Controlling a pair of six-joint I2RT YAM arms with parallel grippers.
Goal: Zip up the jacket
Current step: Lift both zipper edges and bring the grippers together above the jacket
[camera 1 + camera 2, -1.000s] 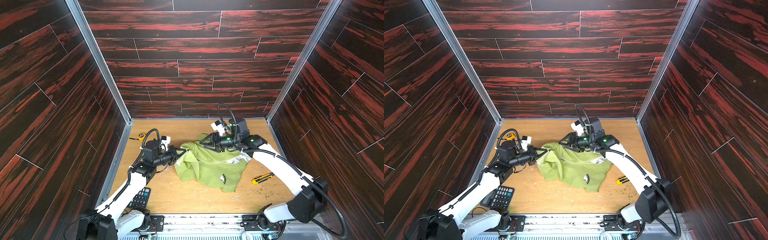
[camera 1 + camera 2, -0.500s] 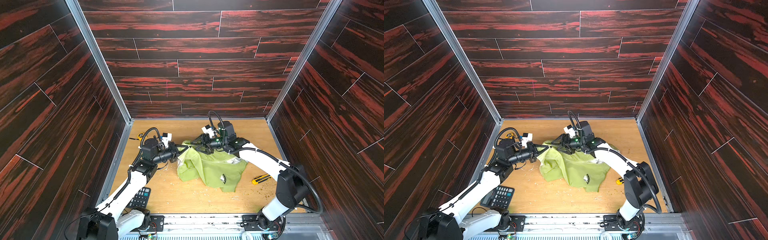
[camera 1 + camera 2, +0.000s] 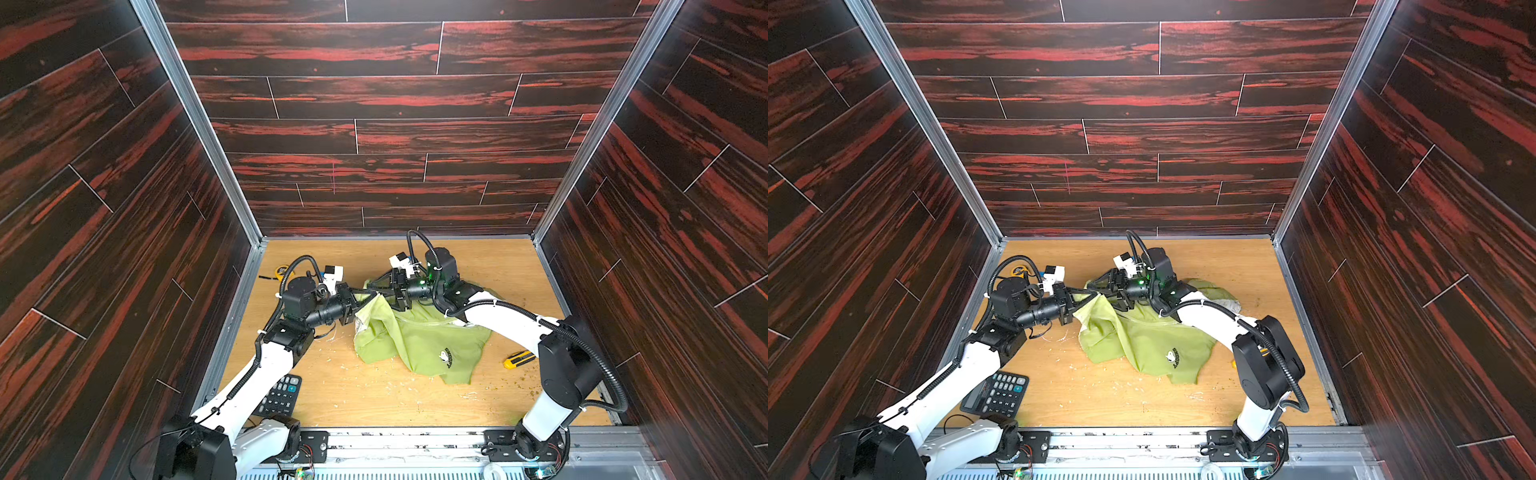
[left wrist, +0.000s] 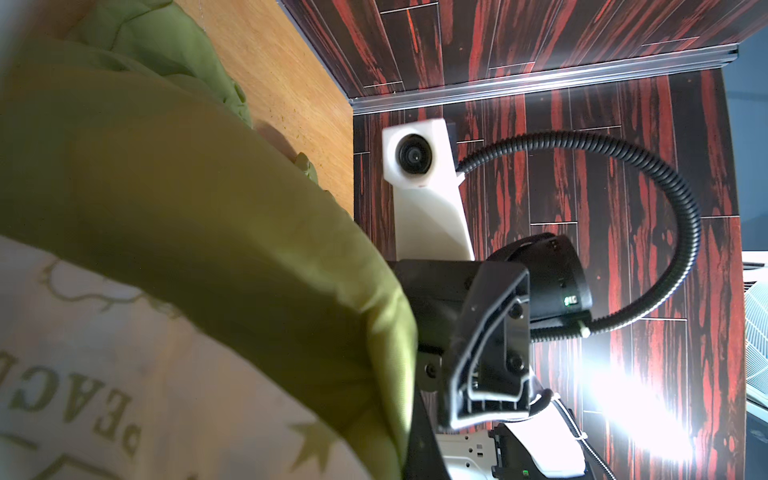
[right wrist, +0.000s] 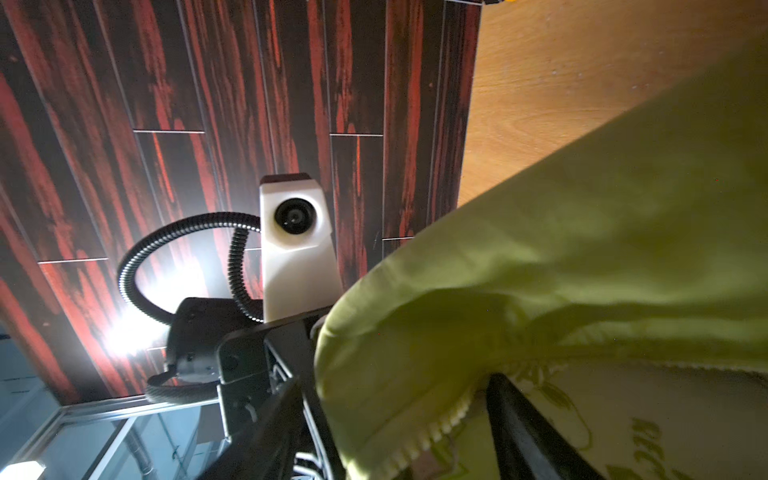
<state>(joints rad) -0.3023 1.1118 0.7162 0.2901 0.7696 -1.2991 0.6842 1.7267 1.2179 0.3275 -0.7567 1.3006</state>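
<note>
One jacket (image 3: 419, 345) lies crumpled mid table (image 3: 498, 266), logo up. You see left gripper (image 3: 362, 296) clamped tight on its far-left edge; right gripper (image 3: 379, 289) just beside, jaws wide apart, zipper edge btw them, not pinched.

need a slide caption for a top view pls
Zipping setup: the left tool pinches a raised edge of the lime-green jacket while the open right tool straddles its zipper edge.

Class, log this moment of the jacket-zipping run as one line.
step: zip jacket | left gripper: shut on raised jacket edge | right gripper: open at same edge | zipper teeth: unjoined
</note>
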